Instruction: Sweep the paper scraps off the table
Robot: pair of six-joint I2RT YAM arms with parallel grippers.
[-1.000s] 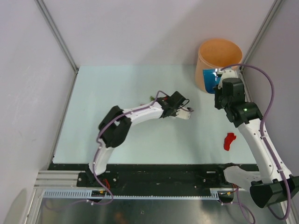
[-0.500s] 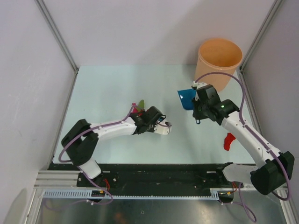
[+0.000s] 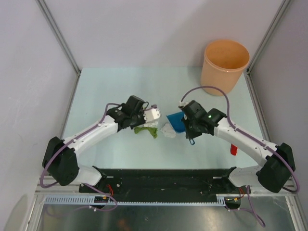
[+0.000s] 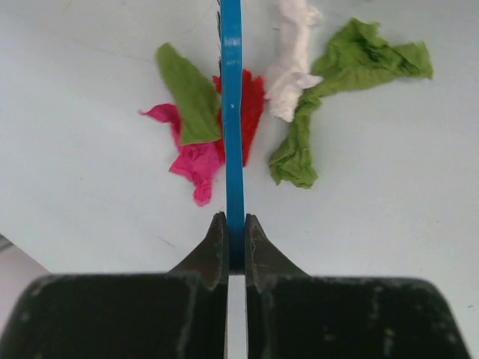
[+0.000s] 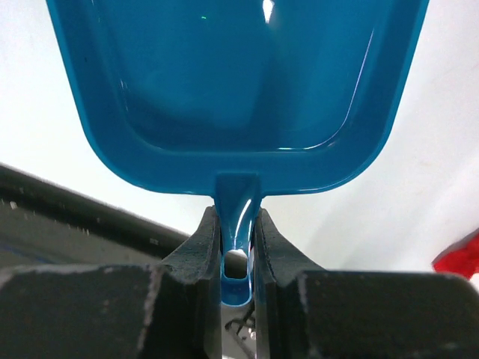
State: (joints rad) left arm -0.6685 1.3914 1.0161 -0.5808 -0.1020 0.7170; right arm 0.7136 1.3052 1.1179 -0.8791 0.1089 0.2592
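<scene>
The paper scraps lie mid-table (image 3: 96, 96): a green one (image 3: 147, 130) and a white one (image 3: 168, 131) show in the top view. The left wrist view shows magenta (image 4: 191, 158), green (image 4: 190, 93), red (image 4: 251, 105), white (image 4: 295, 63) and a second green scrap (image 4: 352, 67). My left gripper (image 3: 148, 116) (image 4: 231, 224) is shut on a thin blue brush (image 4: 231, 112), which stands among the scraps. My right gripper (image 3: 190, 128) (image 5: 239, 217) is shut on the handle of the blue dustpan (image 3: 176, 121) (image 5: 239, 82), whose mouth is beside the white scrap. The pan looks empty.
An orange bin (image 3: 225, 60) stands at the table's far right corner. One red scrap (image 3: 234, 149) (image 5: 460, 258) lies apart near the right front edge, beside my right arm. Metal frame posts edge the table on both sides.
My right arm has carried the dustpan from the orange bin down to mid-table, beside the scraps. My left gripper has swung left, then back behind the scraps with the brush.
</scene>
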